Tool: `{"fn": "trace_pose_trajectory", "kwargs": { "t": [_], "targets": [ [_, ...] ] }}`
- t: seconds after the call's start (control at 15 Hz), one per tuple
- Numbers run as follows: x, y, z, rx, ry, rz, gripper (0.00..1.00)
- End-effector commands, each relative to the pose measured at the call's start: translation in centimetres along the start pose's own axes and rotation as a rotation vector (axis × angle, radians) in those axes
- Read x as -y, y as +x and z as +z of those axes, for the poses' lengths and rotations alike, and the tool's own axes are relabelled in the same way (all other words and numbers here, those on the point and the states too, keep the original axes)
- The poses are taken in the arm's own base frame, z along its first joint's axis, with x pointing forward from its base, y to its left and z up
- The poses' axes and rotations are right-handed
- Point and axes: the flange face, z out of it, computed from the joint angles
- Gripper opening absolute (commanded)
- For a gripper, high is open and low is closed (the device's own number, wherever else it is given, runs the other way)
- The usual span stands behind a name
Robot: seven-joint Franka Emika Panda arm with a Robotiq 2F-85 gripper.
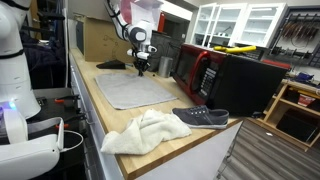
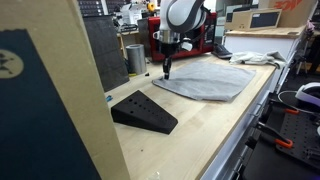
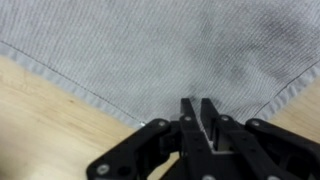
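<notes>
My pincer [image 1: 141, 70] at the far corner of the grey cloth [image 1: 140, 92]. The cloth lies flat, seemingly unlifted; clenched or released, I cannot tell.

One mat [image 1: 135, 90], one towel [image 1: 145, 132], one shoe [image 1: 202, 117], one wedge [image 2: 143, 112]

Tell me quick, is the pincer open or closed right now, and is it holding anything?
Pincer: slightly open, tips at the corner of the gray cloth; whether it pinches the fabric cannot be told.
</notes>
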Motion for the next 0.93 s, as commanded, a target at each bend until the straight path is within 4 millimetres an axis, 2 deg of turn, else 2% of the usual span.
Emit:
{"fn": "trace_pose_trajectory", "kwargs": {
  "t": [0.0, 0.13, 0.47, 0.67, 0.87],
  "targets": [
    [-1.6, -3.9, -5.4, -0.006, -0.011, 0.055, 0.47],
    [-3.2, -6.9, -7.6, 0.022, -0.007, 0.123, 0.63],
    [-6.9, -16.5, -12.3, 0.128, 0.083, 0.421, 0.99],
    [-7.5, -20.5, -13.7, 0.184, 0.121, 0.574, 1.0],
    [-6.6, -22.5, -14.8, 0.195, 0.151, 0.694, 1.0]
  ]
}}
